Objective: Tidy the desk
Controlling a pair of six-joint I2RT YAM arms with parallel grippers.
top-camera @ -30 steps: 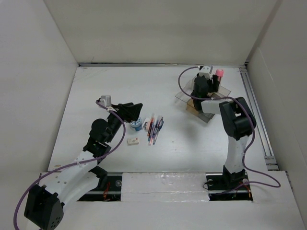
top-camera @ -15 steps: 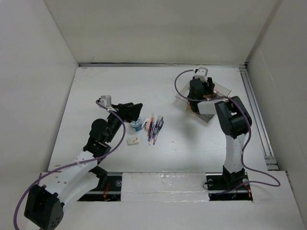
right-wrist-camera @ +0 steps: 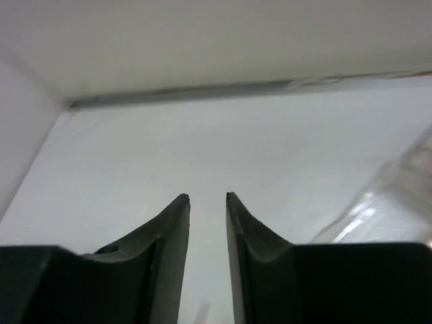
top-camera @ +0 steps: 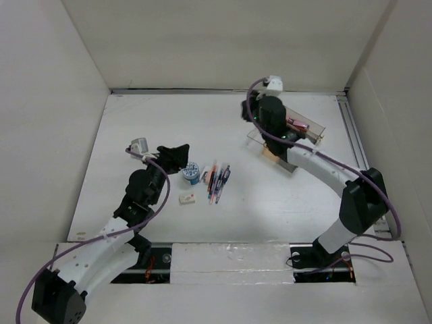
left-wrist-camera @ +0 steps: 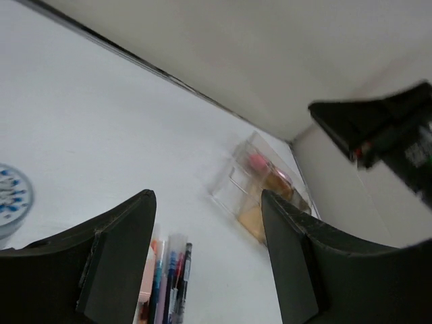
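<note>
White desk (top-camera: 135, 128) lies under both arms. Left gripper (left-wrist-camera: 208, 202) gapes wide near pens (top-camera: 216, 181), probably ready to collect them. Right gripper (right-wrist-camera: 208, 197), fingers slightly apart and empty, hovers beside tray (top-camera: 312, 127), where small things belong.

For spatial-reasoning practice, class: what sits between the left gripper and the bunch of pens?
A small round blue-and-white object, seen in the top view, lies beside the left gripper and left of the pens.

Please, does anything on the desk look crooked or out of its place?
The clear tray sits askew to the edges of the desk. The pens lie loose in a heap mid-desk, outside it.
</note>
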